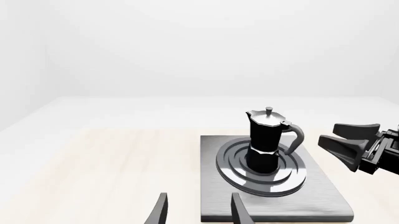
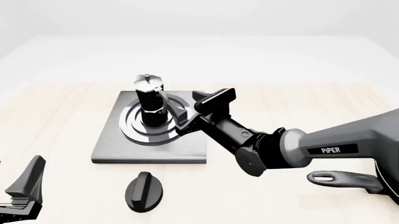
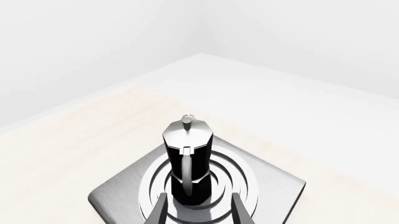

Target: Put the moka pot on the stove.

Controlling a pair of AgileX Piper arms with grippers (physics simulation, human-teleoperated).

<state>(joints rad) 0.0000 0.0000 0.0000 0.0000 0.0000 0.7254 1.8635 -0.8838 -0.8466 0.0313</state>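
The moka pot [image 2: 149, 100] stands upright on the ring burner of the stove [image 2: 187, 151], a grey slab left of the table's middle. My right gripper [image 2: 199, 112] hangs just right of the pot, open, its fingers short of the black handle, not touching it. The right wrist view looks down on the pot [image 3: 188, 158] and stove [image 3: 274, 186] between the open fingers [image 3: 240, 210]. My left gripper [image 2: 25, 191] is at the near left corner, open and empty. The left wrist view shows the pot [image 1: 267, 140], the stove [image 1: 324, 196] and the right gripper [image 1: 328, 133].
A black oval knob [image 2: 144, 191] lies on the table in front of the stove. The handle of a frying pan [image 2: 339, 178] pokes out under the right arm at the near right. The right arm stretches across the table's right half.
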